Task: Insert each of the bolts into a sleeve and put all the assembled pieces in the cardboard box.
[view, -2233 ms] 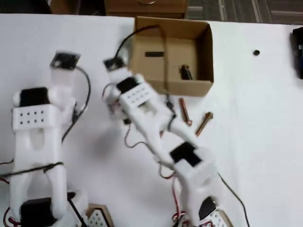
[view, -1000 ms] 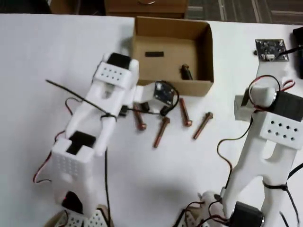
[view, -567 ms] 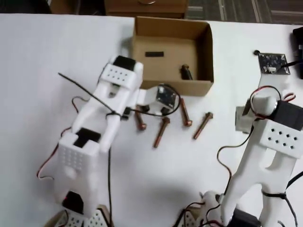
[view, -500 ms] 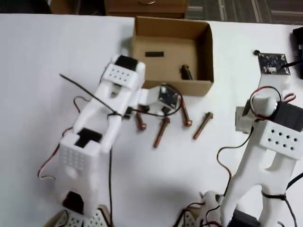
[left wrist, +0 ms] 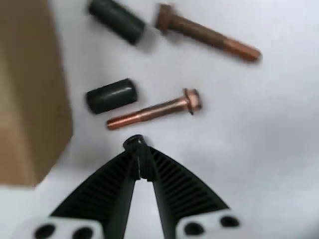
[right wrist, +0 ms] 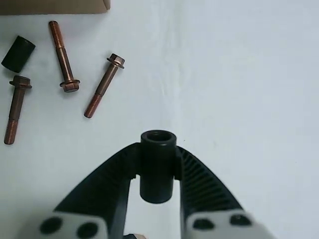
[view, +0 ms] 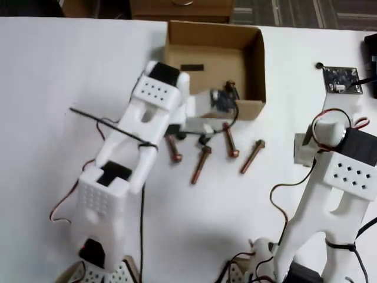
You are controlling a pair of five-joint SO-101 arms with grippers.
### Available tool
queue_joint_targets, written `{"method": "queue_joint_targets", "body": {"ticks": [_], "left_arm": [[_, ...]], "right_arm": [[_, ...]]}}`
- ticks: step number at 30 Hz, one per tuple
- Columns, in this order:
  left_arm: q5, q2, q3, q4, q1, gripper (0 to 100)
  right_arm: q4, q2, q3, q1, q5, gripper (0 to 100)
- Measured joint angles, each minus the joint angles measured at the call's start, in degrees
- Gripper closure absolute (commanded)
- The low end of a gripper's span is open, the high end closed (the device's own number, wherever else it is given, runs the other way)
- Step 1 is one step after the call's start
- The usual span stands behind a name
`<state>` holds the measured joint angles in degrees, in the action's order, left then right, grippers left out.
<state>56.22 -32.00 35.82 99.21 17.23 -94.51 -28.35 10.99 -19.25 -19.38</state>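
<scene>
My right gripper is shut on an upright black sleeve, held above bare table at the right. Three copper bolts and a loose sleeve lie beyond it. My left gripper is shut with nothing visible between its fingers. It hangs over a bolt and a sleeve, close to the cardboard box. Another sleeve and bolt lie farther off. One assembled piece rests in the box.
In the high view several bolts lie in a row in front of the box. The left arm slants across the table's middle, and the right arm stands at the right edge. A small black dot lies right of the box.
The left arm's wrist has swung toward the box's front wall. The right arm has hardly moved and keeps its sleeve. The bolts lie where they were.
</scene>
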Motion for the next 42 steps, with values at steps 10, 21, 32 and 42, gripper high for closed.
{"method": "queue_joint_targets", "body": {"ticks": [10,21,32,42], "left_arm": [[-52.7,0.0,-0.2,0.6,3.8,98],[-65.2,0.0,-9.3,-1.2,13.5,92],[-71.2,-0.1,-11.4,-8.0,13.5,83],[-71.1,-4.3,-14.0,-14.4,13.4,85]], "right_arm": [[1.0,0.0,0.0,-0.1,0.0,97.8],[1.0,0.0,0.0,-0.1,0.0,97.8],[1.0,0.0,0.0,-2.5,0.0,97.8],[1.0,0.0,0.0,-3.6,0.0,97.8]]}}
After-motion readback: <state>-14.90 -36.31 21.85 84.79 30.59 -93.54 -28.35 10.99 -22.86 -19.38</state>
